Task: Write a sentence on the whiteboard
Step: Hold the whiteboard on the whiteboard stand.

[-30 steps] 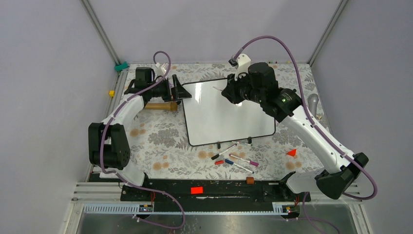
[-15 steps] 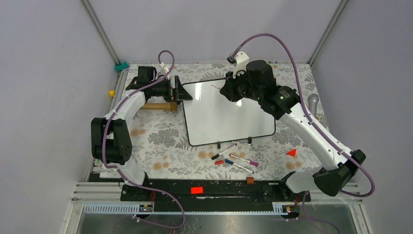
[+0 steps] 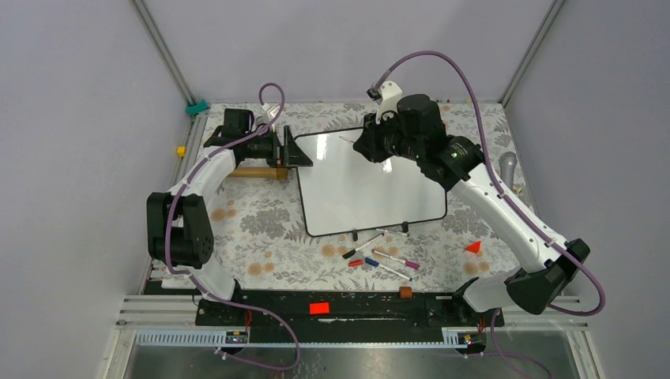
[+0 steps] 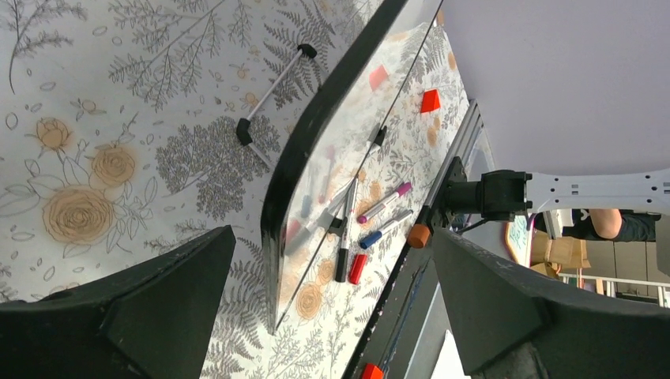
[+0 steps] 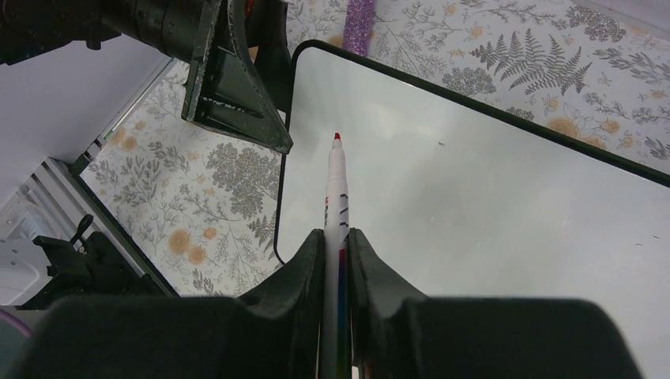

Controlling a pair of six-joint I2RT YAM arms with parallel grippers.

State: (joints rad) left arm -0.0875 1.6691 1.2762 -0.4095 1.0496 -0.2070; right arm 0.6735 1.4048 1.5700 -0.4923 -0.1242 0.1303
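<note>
From above: the whiteboard stands propped at a tilt above the floral cloth, where it was a second ago. The left gripper sits at the board's far-left corner, nudged a touch toward the board since then. The right gripper has barely moved, and still hangs over the board's far-left area. The loose markers lie scattered just off the near edge, with a red wedge off to the right and a wooden handle beside the left arm. None of these has shifted.

Left wrist view: the jaws are spread wide, one black finger low on the left and the other low on the right. The whiteboard's black rim runs edge-on between them. They grip nothing, and I cannot tell whether either finger touches the rim.

Right wrist view: the fingers are clamped tight on a marker, its red tip pointing out over the glossy white surface near the corner. Whether the tip touches the board, I cannot tell. The left gripper's finger stands just beside that same corner.
</note>
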